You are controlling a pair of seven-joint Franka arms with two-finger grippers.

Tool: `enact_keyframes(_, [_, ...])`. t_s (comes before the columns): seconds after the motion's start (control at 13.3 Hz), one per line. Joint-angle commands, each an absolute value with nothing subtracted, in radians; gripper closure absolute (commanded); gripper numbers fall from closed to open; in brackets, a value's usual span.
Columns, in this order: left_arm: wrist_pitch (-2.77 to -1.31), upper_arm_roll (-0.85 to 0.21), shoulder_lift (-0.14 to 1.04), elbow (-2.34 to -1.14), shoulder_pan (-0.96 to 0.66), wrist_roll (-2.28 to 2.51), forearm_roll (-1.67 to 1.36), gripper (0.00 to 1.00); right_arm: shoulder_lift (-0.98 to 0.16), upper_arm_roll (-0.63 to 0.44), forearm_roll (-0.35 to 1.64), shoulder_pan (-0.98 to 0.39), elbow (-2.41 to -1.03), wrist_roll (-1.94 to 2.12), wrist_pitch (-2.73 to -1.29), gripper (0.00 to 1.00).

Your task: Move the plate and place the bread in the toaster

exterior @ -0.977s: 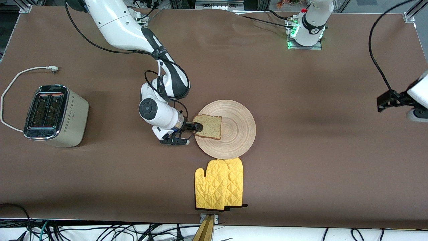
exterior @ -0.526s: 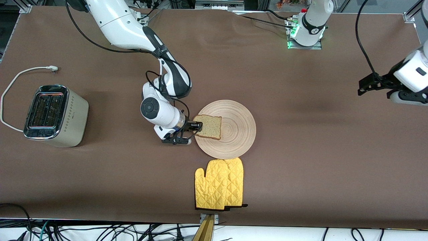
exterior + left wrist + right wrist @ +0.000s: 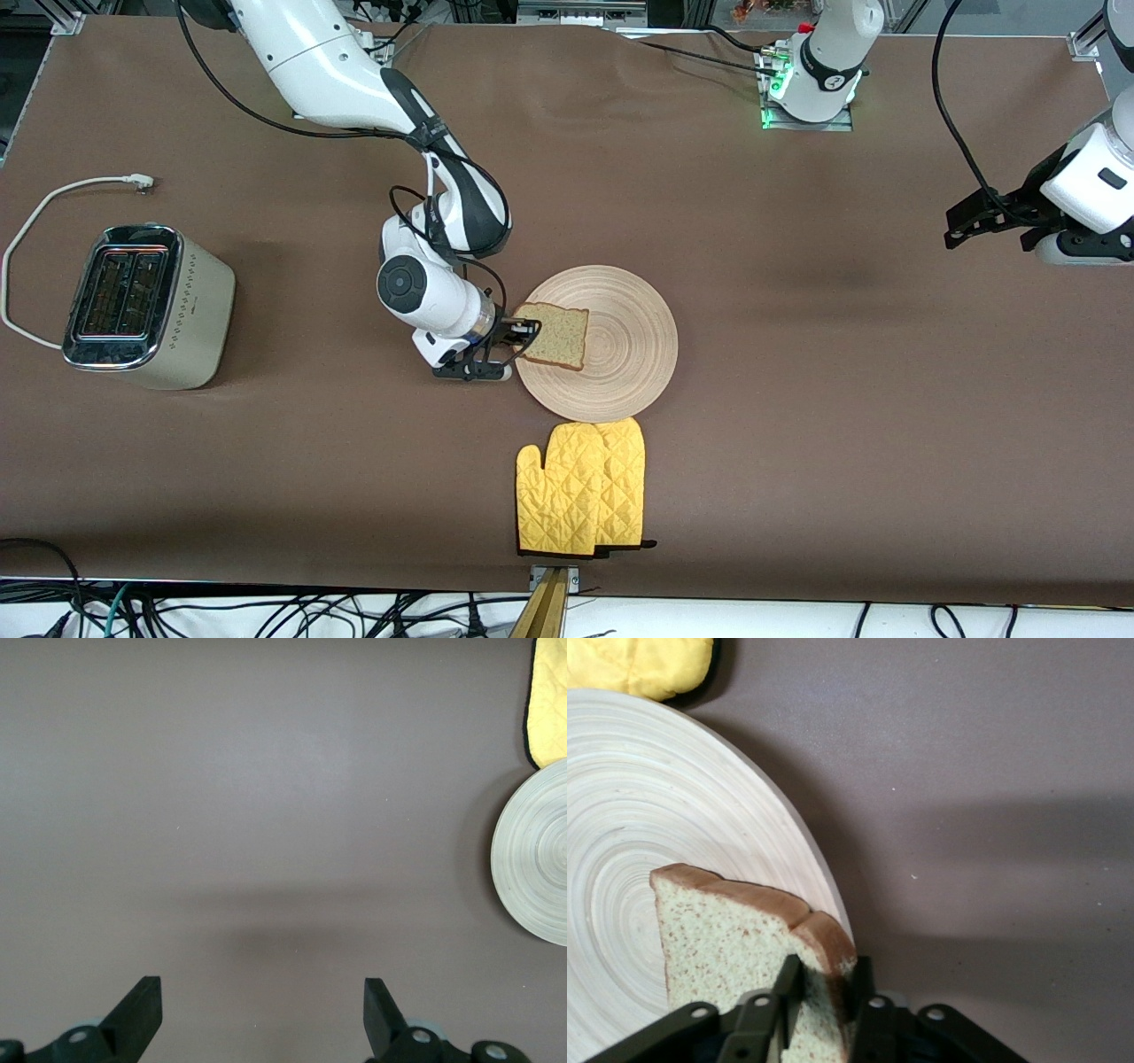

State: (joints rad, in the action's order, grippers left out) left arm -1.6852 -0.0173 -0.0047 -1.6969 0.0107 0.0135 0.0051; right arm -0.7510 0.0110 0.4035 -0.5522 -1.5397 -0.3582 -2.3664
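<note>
right gripper [image 3: 523, 334] closing on bread [image 3: 556, 336] at plate [image 3: 620, 372] rim, mid-table | toaster [image 3: 142, 306] near right arm's end | left gripper [image 3: 961, 226] fingers apart, waiting over left arm's end

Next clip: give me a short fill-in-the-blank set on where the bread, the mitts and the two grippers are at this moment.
1. The bread lies on the ____, at its edge toward the right arm's end of the table.
2. The right gripper has its fingers on either side of the bread's ____ edge.
3. The yellow oven mitts lie ____ to the front camera than the plate.
4. The left gripper is ____ and hangs over bare table, while the toaster stands untouched.

Missing words: plate; crust; nearer; open
</note>
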Motion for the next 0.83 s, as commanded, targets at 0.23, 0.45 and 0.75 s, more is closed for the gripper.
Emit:
enact_keyframes(0.23, [-1.689,-0.011,0.014,-1.674,0.005,0.032,-0.020,0.00,-0.750,0.017,0.413,-0.557,-1.508,-0.350,-2.344,1.00])
enact_keyframes(0.45, [-1.687,-0.012,0.012,-1.674,0.005,0.034,-0.020,0.00,-0.747,0.015,0.411,-0.568,-1.490,-0.351,-2.323,1.00])
enact_keyframes(0.75, [-1.687,-0.015,0.029,-1.677,0.003,0.034,-0.017,0.00,-0.726,0.014,0.411,-0.566,-1.488,-0.350,-2.272,1.00])
